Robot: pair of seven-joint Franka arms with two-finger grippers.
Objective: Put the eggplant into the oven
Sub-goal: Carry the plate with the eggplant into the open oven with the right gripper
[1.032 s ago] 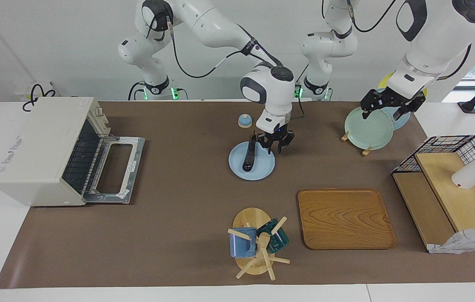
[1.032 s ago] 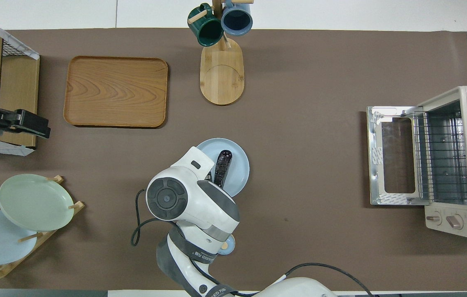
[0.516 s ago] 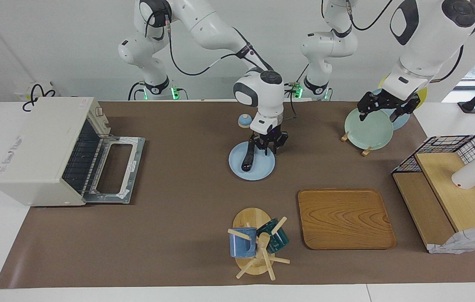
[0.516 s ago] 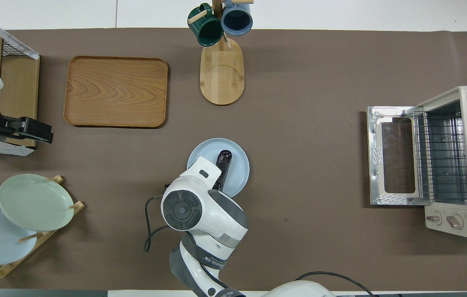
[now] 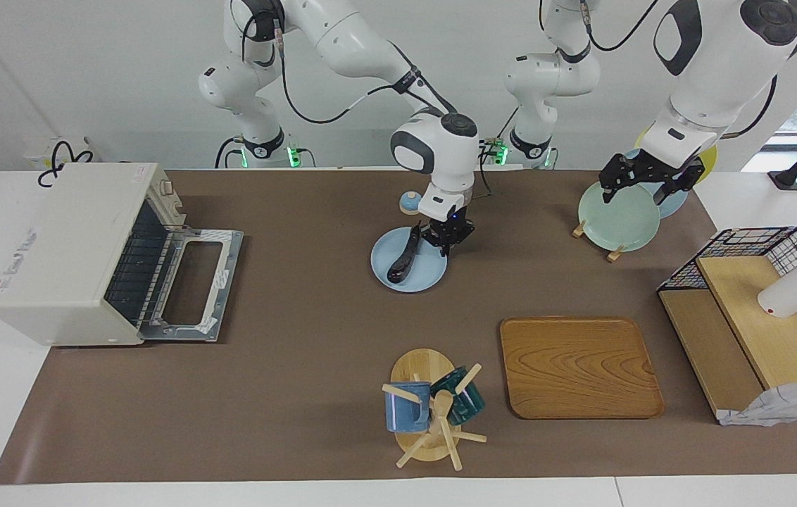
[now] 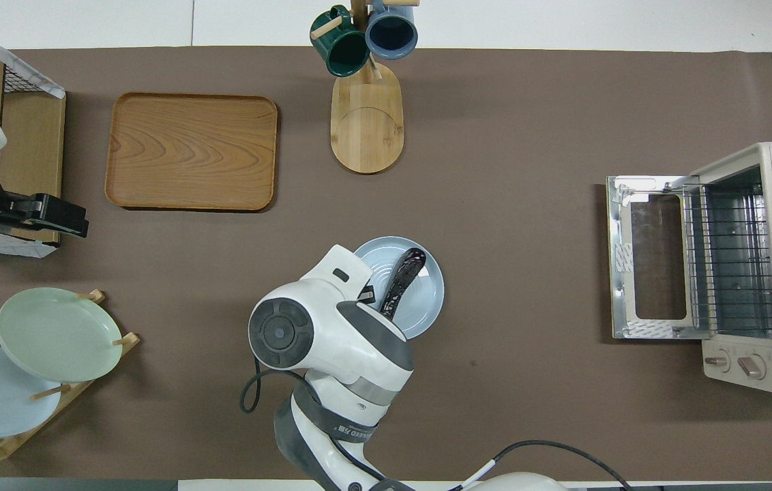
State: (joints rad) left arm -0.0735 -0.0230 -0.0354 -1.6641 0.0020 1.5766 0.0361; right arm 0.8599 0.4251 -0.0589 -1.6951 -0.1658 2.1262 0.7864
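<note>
The dark purple eggplant lies slanted on a light blue plate at mid-table; it also shows in the overhead view on that plate. My right gripper is low at the plate's rim nearer the robots, beside the eggplant's stem end. Its fingers look shut, apart from the eggplant. My right wrist hides it in the overhead view. The cream oven stands at the right arm's end, its door dropped open and rack showing. My left gripper waits high over the table.
A small blue bell sits nearer the robots than the plate. A wooden tray and a mug tree lie farther out. A green plate stands in a rack, and a wire-and-wood shelf is at the left arm's end.
My right gripper shifted a little and closed at the plate. The plate slid toward the oven's end, and the eggplant on it turned to a slant. The left gripper barely moved.
</note>
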